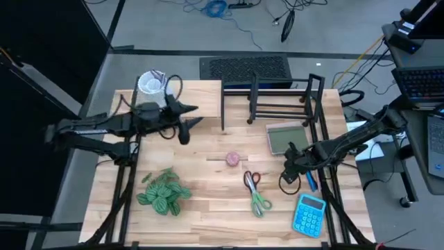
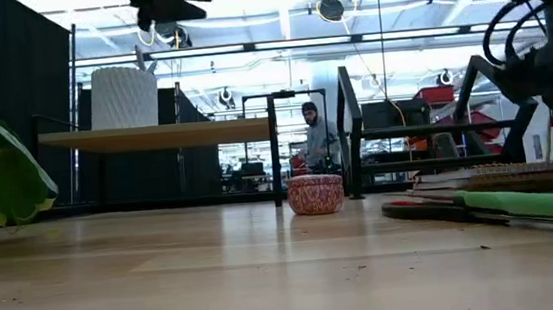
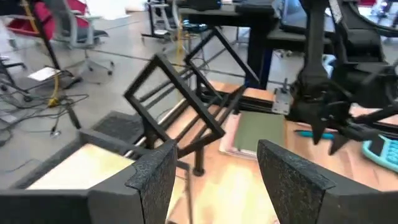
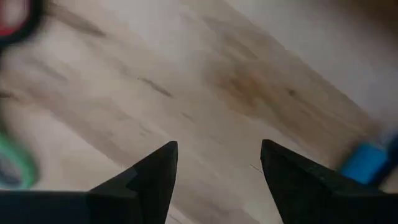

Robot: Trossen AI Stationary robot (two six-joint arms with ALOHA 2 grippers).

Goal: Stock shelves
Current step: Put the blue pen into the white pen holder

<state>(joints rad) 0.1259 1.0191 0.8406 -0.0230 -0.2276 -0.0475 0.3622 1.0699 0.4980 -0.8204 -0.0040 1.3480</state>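
The pale-wood shelf [image 1: 198,94] stands at the table's far left and carries a white ribbed vase [image 2: 123,96] on its top. Right of it stands the black wire rack [image 1: 277,97]. My left gripper [image 1: 194,115] hovers open above the wood shelf's near right corner, pointing toward the rack [image 3: 186,93]. My right gripper [image 1: 288,161] is open and low over bare table, between the red-and-green scissors [image 1: 257,193] and a blue pen [image 4: 364,163]. Nothing is between either gripper's fingers.
A green notebook [image 1: 286,137] lies in front of the rack. A small pink bowl [image 1: 233,159] sits mid-table, a leafy plant [image 1: 163,191] near left, and a blue calculator [image 1: 309,214] near right. A person [image 2: 313,137] shows in the room beyond the table.
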